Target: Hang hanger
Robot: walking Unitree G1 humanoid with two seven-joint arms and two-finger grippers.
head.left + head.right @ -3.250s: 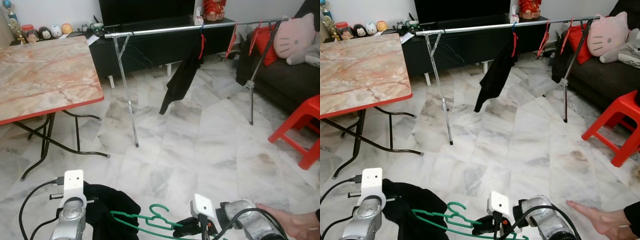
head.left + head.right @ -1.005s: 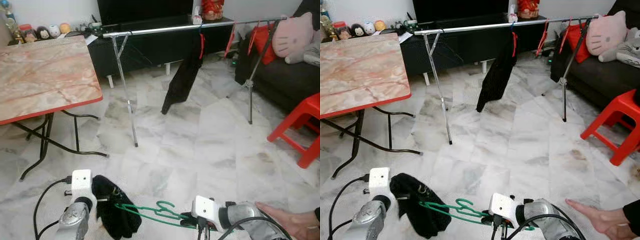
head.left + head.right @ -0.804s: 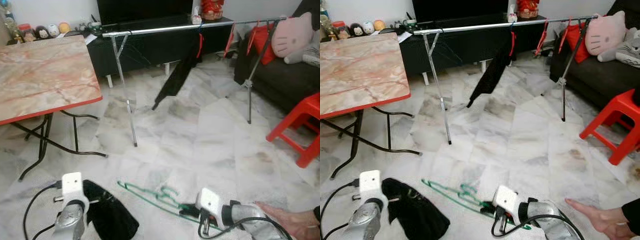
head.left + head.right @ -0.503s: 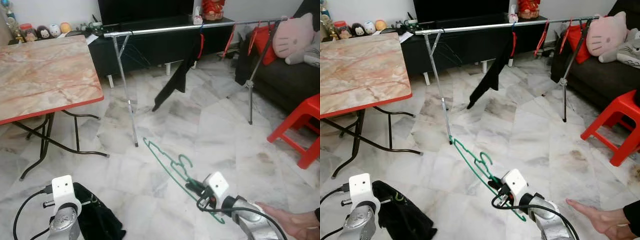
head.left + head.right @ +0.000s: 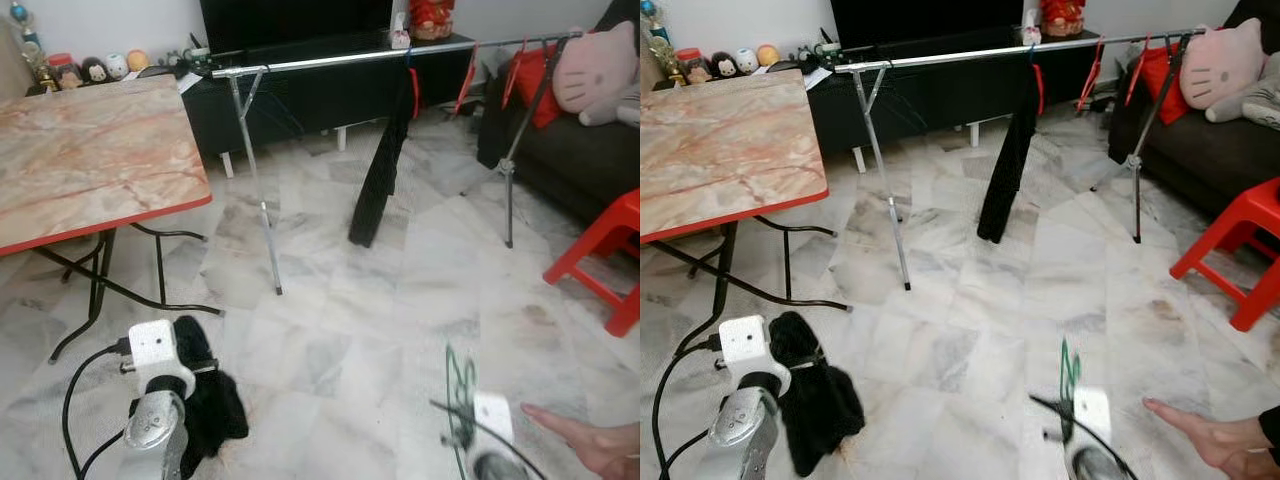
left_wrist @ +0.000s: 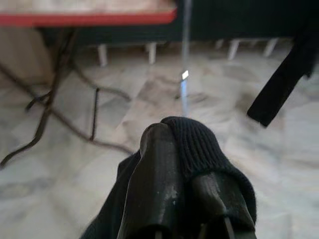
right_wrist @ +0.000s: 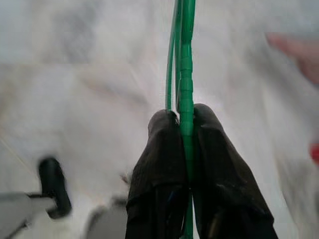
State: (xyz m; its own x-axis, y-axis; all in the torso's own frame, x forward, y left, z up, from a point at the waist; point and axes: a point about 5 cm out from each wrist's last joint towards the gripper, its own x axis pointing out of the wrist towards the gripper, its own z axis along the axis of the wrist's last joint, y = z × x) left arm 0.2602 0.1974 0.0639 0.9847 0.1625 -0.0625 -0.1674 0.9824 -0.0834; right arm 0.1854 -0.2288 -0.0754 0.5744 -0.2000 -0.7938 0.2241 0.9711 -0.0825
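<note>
The right gripper (image 7: 183, 124) is pinching the green hanger (image 7: 183, 59) — its two black fingers (image 7: 159, 164) are pressing together on the wire, which is running straight out between them, its long axis in line with the fingers. In the head views the hanger (image 5: 1070, 368) is standing nearly upright low at about 5 o'clock, edge-on and blurred, so the way its hook faces cannot be told. The left gripper (image 6: 184, 149) is clamping a black garment (image 6: 199, 144), fingers closed on the knit fold; that cloth (image 5: 205, 405) is hanging low at 7 o'clock.

The drying rack (image 5: 330, 60) is standing well ahead at 12 o'clock, its rail running from about 10 to 2 o'clock across the view — roughly crosswise to the upright hanger. The right arm is holding the hanger, so that arm would likely be the one to lift it to the rail, and the rack looks well out of reach from here.

Counts: one green hanger in hand, one black garment in the left jaws, one dark garment (image 5: 385, 160) on the rail, at least two red hangers (image 5: 466, 75) there. A person's bare foot is resting on the floor near the right arm at 4 o'clock.
</note>
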